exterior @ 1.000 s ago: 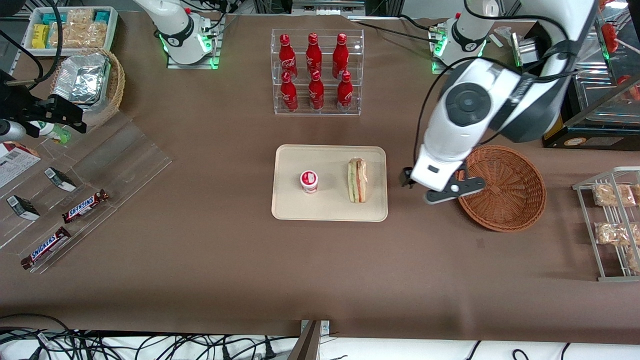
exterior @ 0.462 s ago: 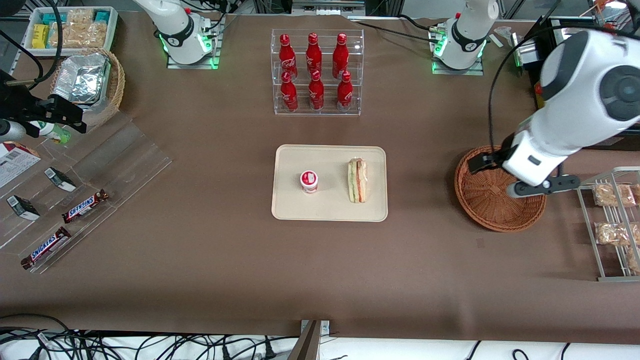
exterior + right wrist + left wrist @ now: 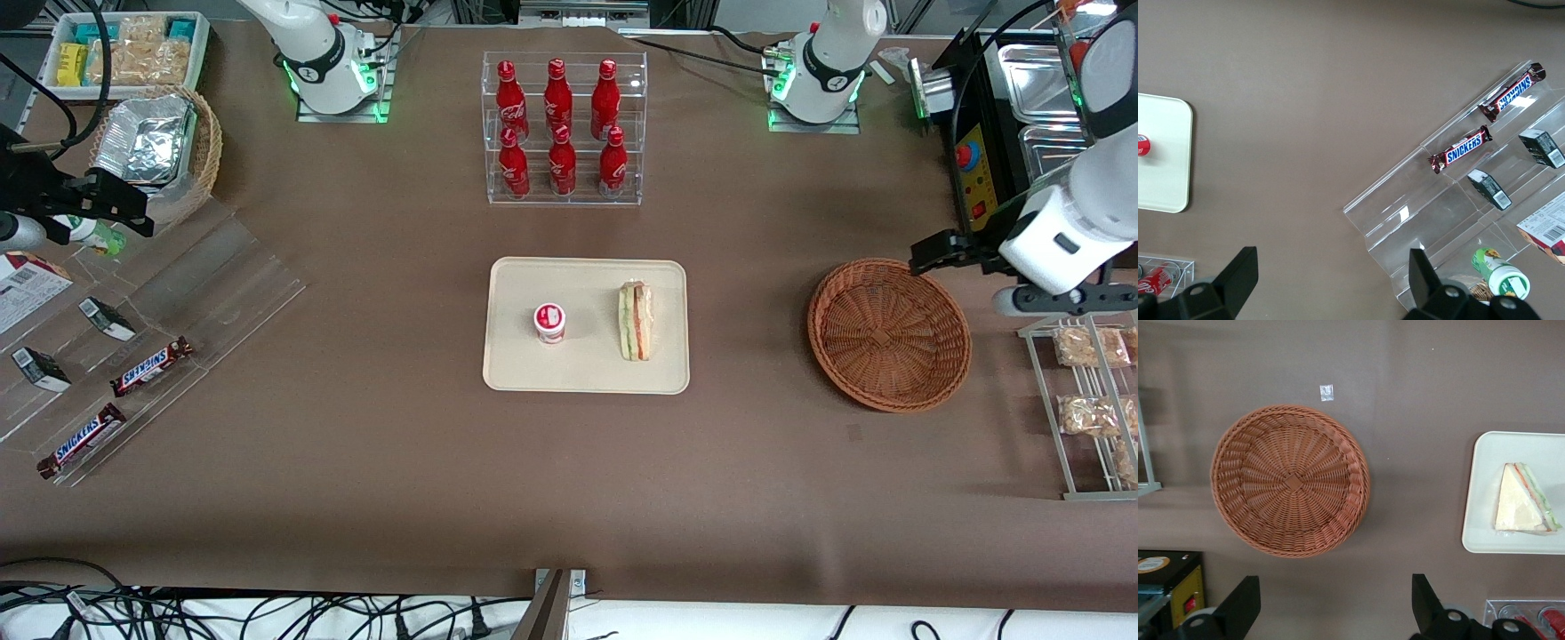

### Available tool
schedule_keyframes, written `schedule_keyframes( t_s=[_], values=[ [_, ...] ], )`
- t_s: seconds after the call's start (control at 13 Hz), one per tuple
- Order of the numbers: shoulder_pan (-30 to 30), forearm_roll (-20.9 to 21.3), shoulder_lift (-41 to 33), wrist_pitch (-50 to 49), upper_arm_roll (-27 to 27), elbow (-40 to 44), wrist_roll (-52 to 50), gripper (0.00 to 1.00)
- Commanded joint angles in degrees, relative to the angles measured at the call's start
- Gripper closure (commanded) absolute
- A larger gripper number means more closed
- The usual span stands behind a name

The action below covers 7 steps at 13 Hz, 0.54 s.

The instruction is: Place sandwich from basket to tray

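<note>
Across the brown worktop [image 3: 373, 462] we see the cream-beige tray [image 3: 578, 369] lying near the middle, with the clear acrylic rack of red cola bottles [image 3: 562, 129] farther from the front camera than it. Toward the working arm's end sits the round reddish-brown wicker basket [image 3: 889, 333], well apart from the tray, and we find nothing inside it; the wrist view shows its bare woven bottom [image 3: 1291, 480]. The sandwich [image 3: 635, 321] rests on the tray, a wrapped wedge with red and green layers on its edge, at the tray end nearer the basket. We also see it on the tray [image 3: 1485, 520] in the wrist view [image 3: 1525, 510]. A small red-lidded cup [image 3: 549, 322] stands on the tray beside the sandwich, apart from it. The gripper [image 3: 1331, 610] hangs above the worktop past the basket's rim, toward the working arm's end of the table, beside a wire rack of snack packets [image 3: 1089, 391]. Its fingers [image 3: 1245, 603] stand wide apart and we see nothing between them.
</note>
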Motion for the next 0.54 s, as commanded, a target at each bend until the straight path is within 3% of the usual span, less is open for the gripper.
schedule_keyframes(
  t_s=[0.0, 0.46],
  values=[
    [-4.7, -1.2, -2.8, -2.0, 5.8, -0.2, 6.9, 0.0],
    [-7.0, -1.3, -3.8, -4.0, 7.1, 0.8, 7.5, 0.0]
  ],
)
